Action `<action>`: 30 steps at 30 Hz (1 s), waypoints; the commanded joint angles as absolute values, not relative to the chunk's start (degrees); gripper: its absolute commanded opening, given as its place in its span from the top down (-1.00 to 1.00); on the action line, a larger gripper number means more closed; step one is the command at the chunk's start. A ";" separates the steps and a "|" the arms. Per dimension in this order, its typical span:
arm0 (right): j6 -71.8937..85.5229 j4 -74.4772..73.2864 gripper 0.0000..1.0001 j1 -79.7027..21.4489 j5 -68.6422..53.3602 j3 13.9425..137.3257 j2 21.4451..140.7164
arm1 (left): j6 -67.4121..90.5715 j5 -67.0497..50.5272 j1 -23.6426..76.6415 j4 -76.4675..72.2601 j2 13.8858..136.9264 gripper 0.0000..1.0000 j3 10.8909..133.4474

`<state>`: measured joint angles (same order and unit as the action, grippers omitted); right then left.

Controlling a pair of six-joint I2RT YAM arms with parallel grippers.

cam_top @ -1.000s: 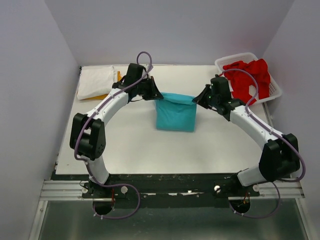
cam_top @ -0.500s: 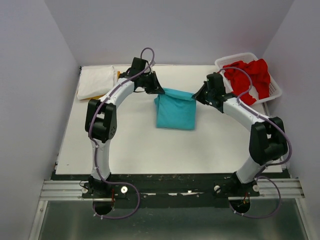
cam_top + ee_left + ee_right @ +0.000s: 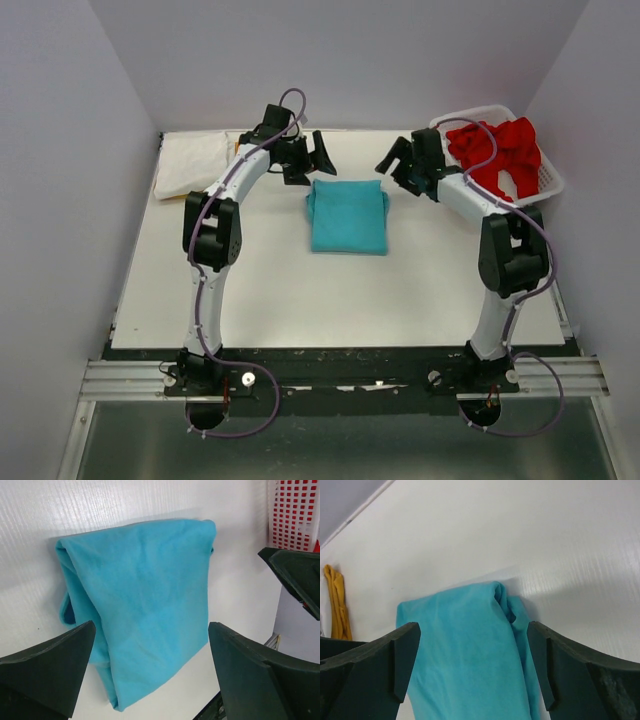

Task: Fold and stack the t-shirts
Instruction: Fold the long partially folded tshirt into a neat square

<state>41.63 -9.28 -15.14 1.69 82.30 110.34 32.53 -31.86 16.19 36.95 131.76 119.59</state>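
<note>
The turquoise t-shirt (image 3: 347,216) lies folded into a flat rectangle on the white table, a little behind its middle. My left gripper (image 3: 318,162) hovers open just beyond the shirt's far left corner, holding nothing. My right gripper (image 3: 393,165) hovers open off the far right corner, also holding nothing. In the left wrist view the turquoise t-shirt (image 3: 145,600) shows between the spread fingers (image 3: 47,672). The right wrist view frames the turquoise t-shirt (image 3: 470,650) the same way. Red t-shirts (image 3: 500,155) are heaped in the basket. A folded white t-shirt (image 3: 190,162) lies at the far left, and an orange t-shirt (image 3: 337,600) under it.
The white slatted basket (image 3: 548,185) stands at the far right corner, close behind my right arm. Grey walls close the table in at the back and on both sides. The basket's wall (image 3: 295,510) also shows in the left wrist view.
Both grippers have opened and let go of the turquoise t-shirt's far edge, which now lies flat. Both arms have drawn back toward the far side of the table.
</note>
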 commanded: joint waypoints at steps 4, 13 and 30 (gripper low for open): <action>40.60 2.94 -1.00 -14.85 -16.18 73.43 102.76 | 31.47 -35.28 17.14 35.28 122.67 -0.97 115.71; 48.52 16.86 -1.00 -14.85 -23.22 70.51 109.89 | 33.74 -37.37 20.83 30.20 124.79 -0.97 107.60; 50.29 13.36 -1.00 -15.07 -20.87 56.85 114.52 | 35.61 -34.13 21.35 22.36 117.66 -0.97 80.59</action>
